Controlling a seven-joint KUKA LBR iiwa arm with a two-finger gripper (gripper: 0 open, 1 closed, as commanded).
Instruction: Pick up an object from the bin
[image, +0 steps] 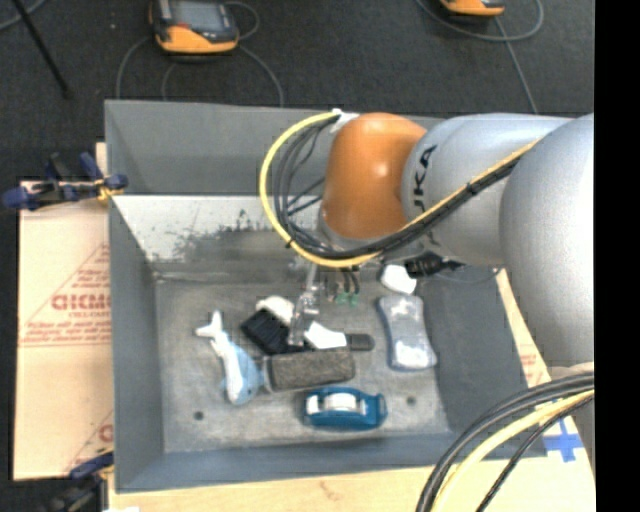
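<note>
Claw (grip state unclear), beside flat black block, rough grey rectangular pad nearby

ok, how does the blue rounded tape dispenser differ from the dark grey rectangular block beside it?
The blue rounded tape dispenser is glossy blue with a white patch in it; the dark grey rectangular block is plain matt grey. The dispenser has rounded ends, the block straight edges. The block lies nearer the gripper, the dispenser nearer the bin's front wall. Both lie flat, lengthwise left to right.
</note>
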